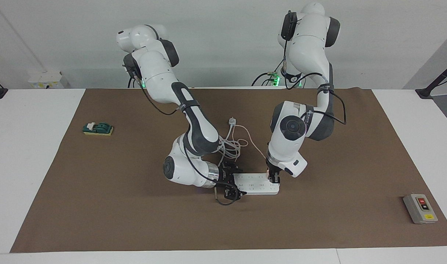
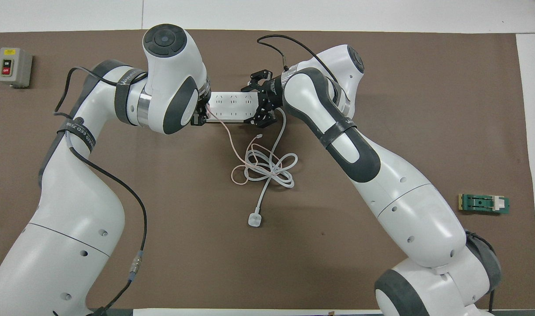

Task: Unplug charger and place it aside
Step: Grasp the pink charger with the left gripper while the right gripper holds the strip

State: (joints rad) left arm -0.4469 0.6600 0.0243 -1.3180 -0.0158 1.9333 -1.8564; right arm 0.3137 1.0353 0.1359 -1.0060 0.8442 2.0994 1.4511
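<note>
The pale-pink charger [image 1: 268, 171] is plugged into the white power strip [image 1: 254, 183] at the end toward the left arm. My left gripper [image 1: 273, 178] comes down on it from above and is shut on it. In the overhead view the left wrist hides the charger. Its thin pink cable [image 2: 228, 140] runs from there toward the robots into a loose coil. My right gripper [image 1: 229, 182] lies low on the mat, its open fingers straddling the strip's other end [image 2: 245, 104] without gripping it.
A white plug [image 2: 254, 219] with a thick white cord lies coiled with the pink cable, nearer to the robots than the strip. A grey switch box [image 1: 419, 208] sits at the left arm's end of the brown mat, a green block [image 1: 98, 128] at the right arm's end.
</note>
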